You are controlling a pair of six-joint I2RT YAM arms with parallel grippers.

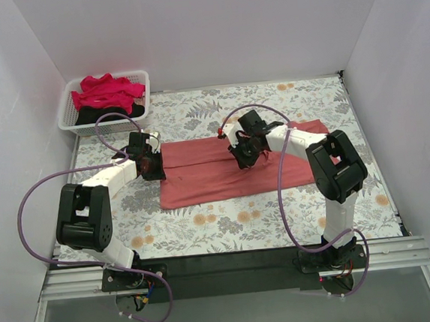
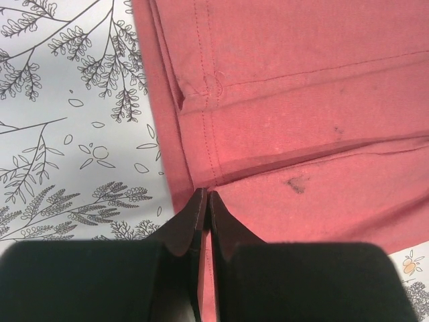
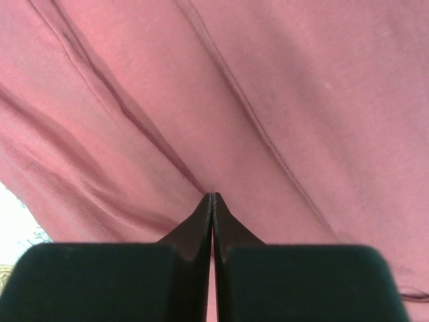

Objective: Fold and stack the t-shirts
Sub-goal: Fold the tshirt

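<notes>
Coral-red t-shirt (image 1: 202, 181) lies spread flat as a wide folded rectangle across the middle of the top view, on the floral-printed table (image 1: 243, 222), its long side running left to right. 2 arms reach onto it from the bottom edge: the left arm (image 1: 84, 214) bends in from the lower left to the shirt's left end, and the right arm (image 1: 340, 169) curves in from the lower right to a spot near the shirt's centre. A white slatted basket (image 1: 66, 114) sits in the upper left corner of the table, close to the spread shirt. In it a crimson-pink t-shirt (image 1: 103, 91) is heaped on top of a black t-shirt (image 1: 88, 115), both crumpled. The left gripper (image 1: 154, 166) rests at the shirt's left edge; in the left wrist view its jaws are pressed together right on the hem, with a sliver of coral cloth showing between the fingers (image 2: 181, 235). The right gripper (image 1: 243, 158) is down on the cloth; in the right wrist view its jaws are likewise closed tight, with creases in the fabric running to the tips. 2 small dark specks (image 2: 295, 184) mark the cloth near the left gripper.
</notes>
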